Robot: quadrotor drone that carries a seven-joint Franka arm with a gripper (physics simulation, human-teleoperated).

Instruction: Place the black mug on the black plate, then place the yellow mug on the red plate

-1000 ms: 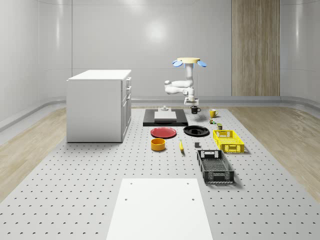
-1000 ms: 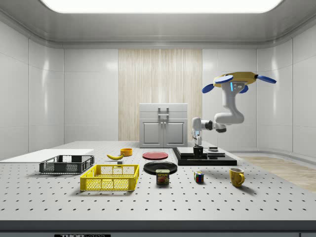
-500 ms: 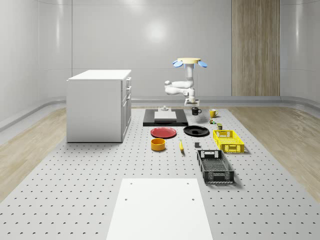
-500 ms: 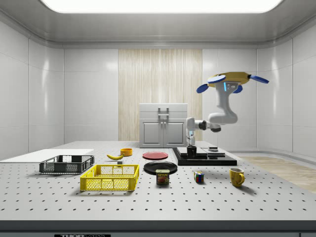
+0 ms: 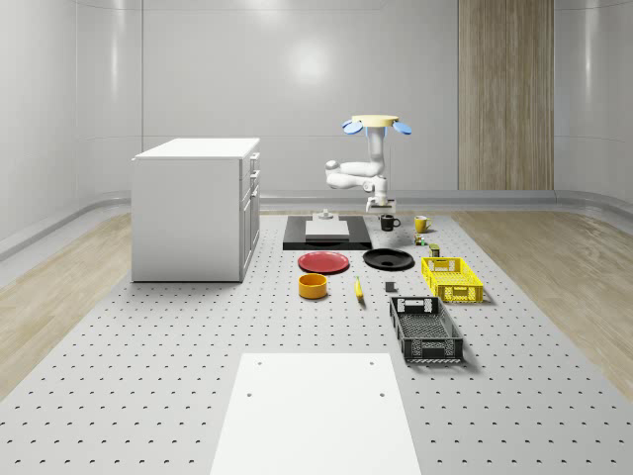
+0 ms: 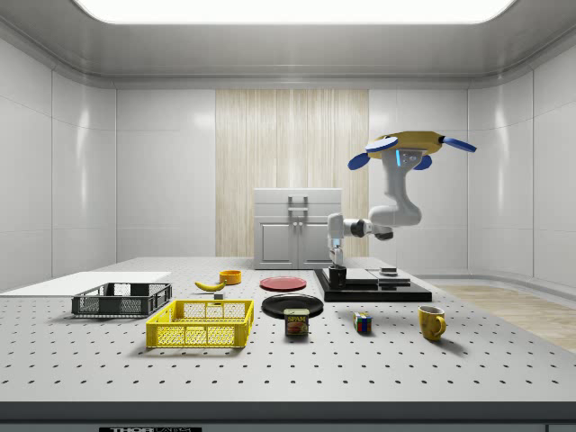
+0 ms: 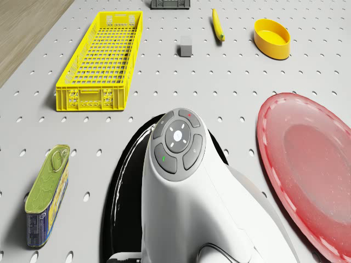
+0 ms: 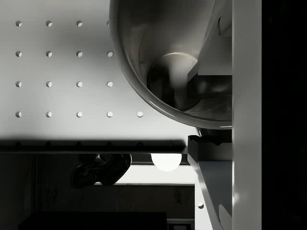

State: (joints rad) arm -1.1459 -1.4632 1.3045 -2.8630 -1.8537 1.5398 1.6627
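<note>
My gripper (image 6: 337,265) is shut on the rim of the black mug (image 6: 337,278), which hangs just above the table. In the wrist view the gripper (image 8: 207,125) pinches the wall of the mug (image 8: 168,72), whose inside shows. The mug (image 5: 389,223) is just beyond the far edge of the black plate (image 5: 388,259), beside the dark slab (image 6: 373,292). The drone (image 6: 409,148) hovers above the slab. The black plate (image 7: 122,208) lies under the arm. The red plate (image 5: 323,262) lies beside it. The yellow mug (image 5: 421,224) stands on the table (image 5: 148,376).
A yellow crate (image 7: 101,60), a food can (image 7: 46,194), a banana (image 7: 218,24), a yellow bowl (image 7: 272,38) and a grey cube (image 7: 186,47) lie around the plates. A black crate (image 5: 425,329) sits nearer. A white cabinet (image 5: 196,208) stands at the whole-scene view's left.
The drone, arm and held black mug have shifted to the side view's left, toward the black plate. The mug hangs at about the same height.
</note>
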